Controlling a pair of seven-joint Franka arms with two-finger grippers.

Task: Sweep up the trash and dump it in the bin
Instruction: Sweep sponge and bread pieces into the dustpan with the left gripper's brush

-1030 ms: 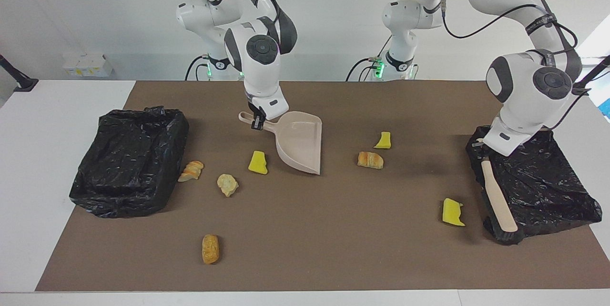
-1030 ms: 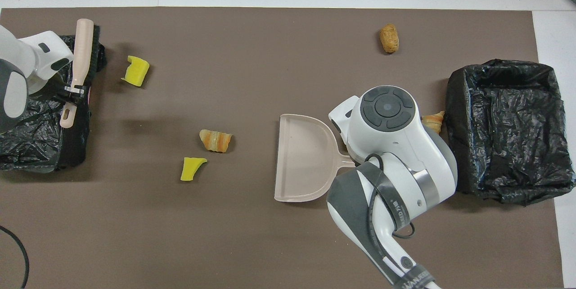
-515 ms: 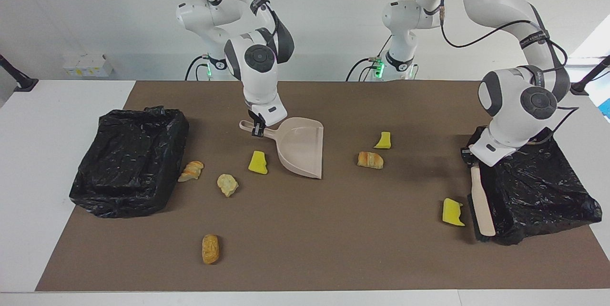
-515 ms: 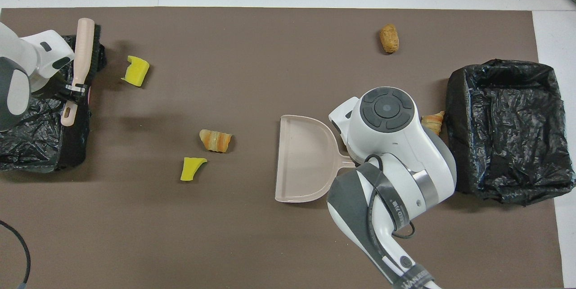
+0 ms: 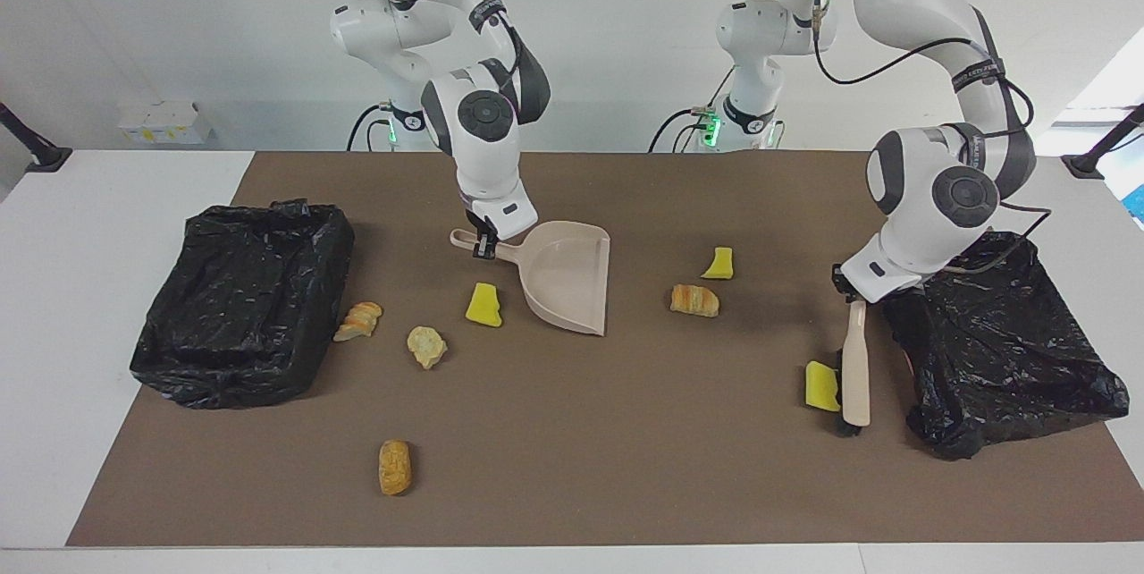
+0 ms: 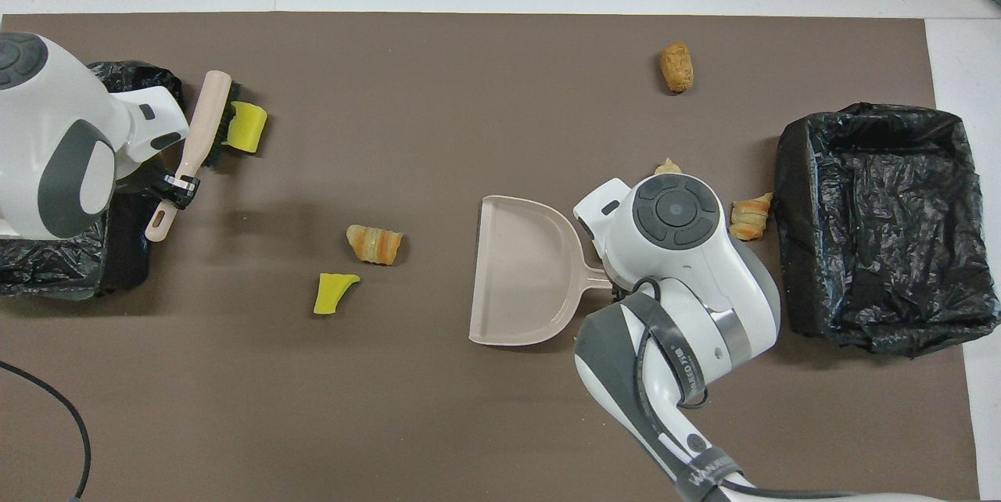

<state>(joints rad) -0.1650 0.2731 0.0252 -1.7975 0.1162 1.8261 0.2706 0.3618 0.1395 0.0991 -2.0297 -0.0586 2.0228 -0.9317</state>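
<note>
Yellow sponge-like wedge (image 5: 821,385), in the facing view, lay touching the dark bristles of the beige long-handled brush (image 5: 855,366), at about nine o'clock from its head. The brush's long axis ran twelve to six. The left gripper (image 5: 847,288) was clamped on the handle's top end, forearm angled down beside the black-lined bin (image 5: 1010,350). The right gripper (image 5: 483,246) gripped the handle of the beige plastic dustpan (image 5: 568,283), whose open mouth faced the wedge, well apart.

From overhead, the wedge (image 6: 246,127) sat at three o'clock from the brush (image 6: 197,141), the dustpan (image 6: 522,271) toward four o'clock. Other scraps lay scattered.
</note>
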